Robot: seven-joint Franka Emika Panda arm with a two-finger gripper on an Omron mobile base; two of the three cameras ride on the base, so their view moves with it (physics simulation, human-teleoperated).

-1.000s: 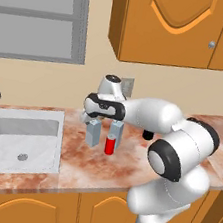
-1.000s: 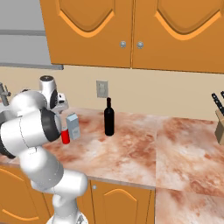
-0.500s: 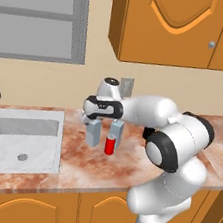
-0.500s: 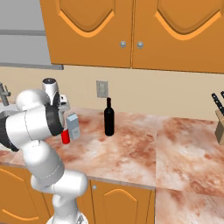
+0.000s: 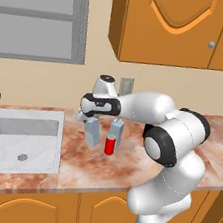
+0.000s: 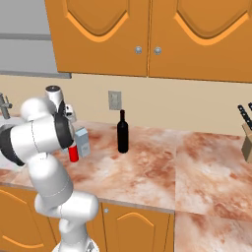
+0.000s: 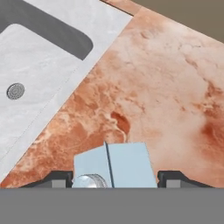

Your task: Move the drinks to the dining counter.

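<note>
1. Counter: I'm working on the marble slab with the sink, which lies just off to one side of the claw. This isn't the wide dining island, so every drink has to be carried off it.
2. Cartons: one grey-blue carton sits directly under the claw, between the tips, cap and gable ridge facing up. In the left base view it is the left carton; the second carton stands just to its right.
3. Claw state: the jaws stand on either side of the carton, roughly carton-wide. I can't tell if the pads touch its walls yet, so I'm not calling it held.
4. Handling, my guess: cartons are light, with thin walls that cave in if squeezed hard. Grip the flat side panels below the gable, not the sloped top.
5. Bottle: well apart from the claw, upright. Probably heavy, smooth and tippy. Take it on the body, not the neck.
6. Can: between the cartons, a bit nearer the counter's front edge. Rigid, round and slick. Grip mid-height.
7. Hidden: the fingertips are cut off at the hand view's bottom, and the arm blocks the claw in the right base view.
</note>
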